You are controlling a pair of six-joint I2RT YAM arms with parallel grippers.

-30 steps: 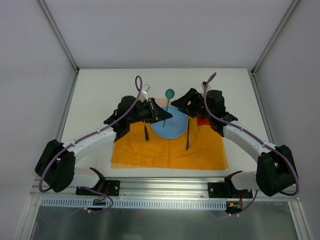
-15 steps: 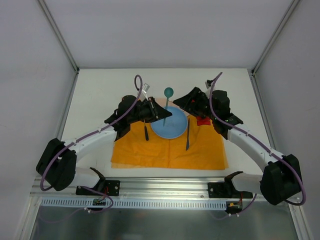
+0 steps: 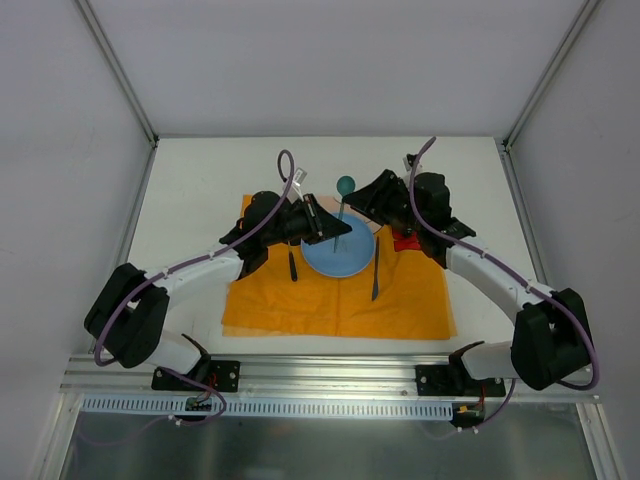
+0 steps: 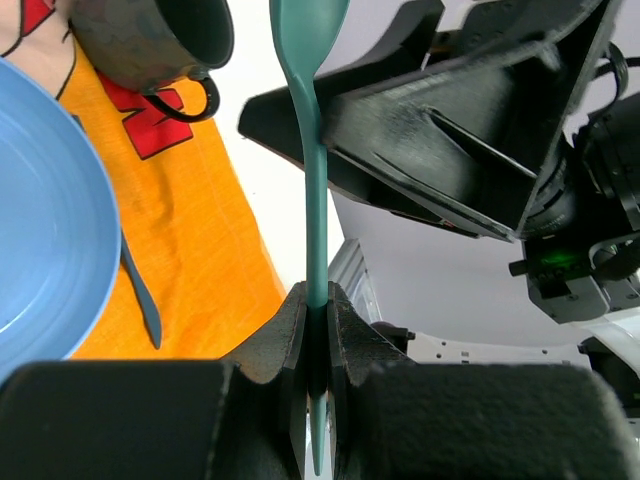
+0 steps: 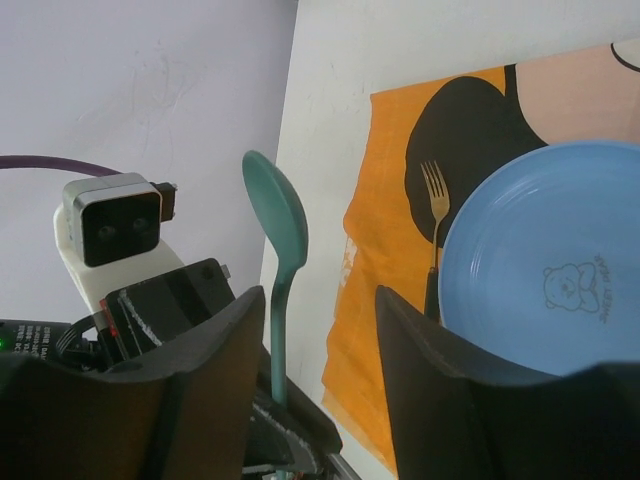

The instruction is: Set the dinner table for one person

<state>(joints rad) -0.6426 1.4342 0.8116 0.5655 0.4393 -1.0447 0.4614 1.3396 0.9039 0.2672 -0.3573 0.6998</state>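
My left gripper [image 4: 316, 296] [image 3: 333, 227] is shut on the handle of a teal spoon [image 4: 314, 150] [image 3: 345, 186], held up above the far edge of the blue plate [image 3: 338, 256]. My right gripper [image 5: 320, 300] [image 3: 370, 200] is open, its jaws on either side of the spoon's [image 5: 277, 225] handle, which stands close to the left finger [image 5: 200, 370]. On the white dinner table [image 3: 195, 180] lies the orange placemat [image 3: 330, 305], with a fork [image 3: 293, 264] left of the plate and a knife [image 3: 375, 272] right of it.
A dark mug [image 4: 150, 40] stands on the placemat to the right of the plate [image 4: 40, 220], under my right arm in the top view. Grey walls close in the table on three sides, and an aluminium rail [image 3: 330, 372] runs along the near edge.
My left arm has pushed forward and to the right with the spoon. My right gripper has shifted slightly around the spoon and its jaws have narrowed.
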